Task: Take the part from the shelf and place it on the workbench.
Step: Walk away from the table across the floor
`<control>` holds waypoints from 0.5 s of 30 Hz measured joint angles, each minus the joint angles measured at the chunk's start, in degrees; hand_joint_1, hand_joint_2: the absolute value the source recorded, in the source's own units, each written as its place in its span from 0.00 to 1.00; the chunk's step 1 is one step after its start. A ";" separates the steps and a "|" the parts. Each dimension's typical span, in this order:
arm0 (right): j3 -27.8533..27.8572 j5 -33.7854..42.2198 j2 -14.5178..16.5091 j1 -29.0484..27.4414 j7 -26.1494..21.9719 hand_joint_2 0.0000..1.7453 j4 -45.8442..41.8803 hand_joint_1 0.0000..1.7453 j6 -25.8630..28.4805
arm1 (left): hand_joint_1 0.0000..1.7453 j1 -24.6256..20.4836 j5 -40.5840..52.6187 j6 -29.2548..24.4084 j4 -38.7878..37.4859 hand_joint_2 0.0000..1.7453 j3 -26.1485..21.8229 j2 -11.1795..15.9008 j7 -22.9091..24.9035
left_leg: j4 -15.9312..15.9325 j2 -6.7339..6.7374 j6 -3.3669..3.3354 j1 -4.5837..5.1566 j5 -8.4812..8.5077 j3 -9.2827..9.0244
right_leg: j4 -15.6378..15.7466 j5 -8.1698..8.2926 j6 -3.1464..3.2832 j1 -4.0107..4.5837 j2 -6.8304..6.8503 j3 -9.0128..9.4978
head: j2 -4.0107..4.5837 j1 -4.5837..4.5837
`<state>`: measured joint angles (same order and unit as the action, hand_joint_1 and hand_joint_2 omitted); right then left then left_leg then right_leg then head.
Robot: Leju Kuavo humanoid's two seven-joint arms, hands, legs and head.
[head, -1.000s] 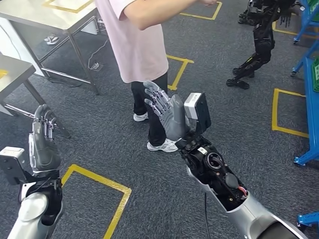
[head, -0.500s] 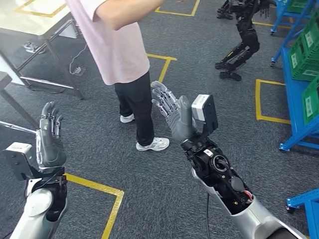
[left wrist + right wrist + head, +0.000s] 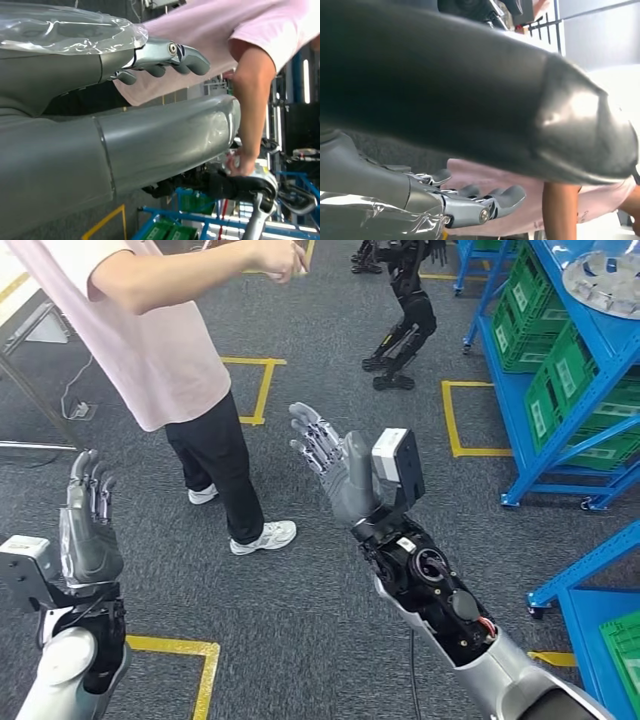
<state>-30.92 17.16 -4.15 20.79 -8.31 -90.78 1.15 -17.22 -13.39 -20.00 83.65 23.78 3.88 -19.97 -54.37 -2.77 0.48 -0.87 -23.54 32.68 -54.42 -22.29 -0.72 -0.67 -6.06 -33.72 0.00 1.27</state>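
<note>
A round silvery part [image 3: 606, 280] lies on the top level of the blue shelf [image 3: 528, 410] at the far right in the head view. My right hand [image 3: 336, 468] is raised in mid-air with its fingers spread and holds nothing, well short of the shelf. My left hand [image 3: 87, 525] is raised at the lower left, fingers straight up and apart, also holding nothing. In the left wrist view my left hand [image 3: 113, 125] has its fingers [image 3: 177, 54] stretched out. In the right wrist view my right hand [image 3: 471, 90] has straight fingers [image 3: 482, 202].
A person in a pink shirt [image 3: 151, 340] stands close ahead on the left, one arm stretched out. Green bins [image 3: 562, 380] fill the shelf's lower levels. A black robot [image 3: 407, 310] stands behind. Yellow floor markings [image 3: 453, 415] lie on the grey carpet.
The camera has turned to the right: the person and floor have slid left and the blue shelf has come into view. Both hands keep the same raised, spread pose.
</note>
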 joint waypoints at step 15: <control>0.11 -0.02 -0.03 0.02 0.51 0.00 -0.33 0.00 0.74 | 0.00 -0.84 -0.05 1.26 -0.02 0.00 0.00 -0.15 -0.02 | 0.29 7.79 0.24 0.70 -0.76 -1.27 | -0.65 -1.03 0.10 0.66 8.96 0.43 | 0.00 2.46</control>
<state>-30.81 17.14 -4.19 20.80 -7.79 -91.11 1.89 -18.06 -13.44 -18.74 83.62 23.78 3.73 -19.99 -54.08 5.01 0.72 -0.17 -24.30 31.41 -55.07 -23.33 -0.62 -0.01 2.90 -33.29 0.00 3.73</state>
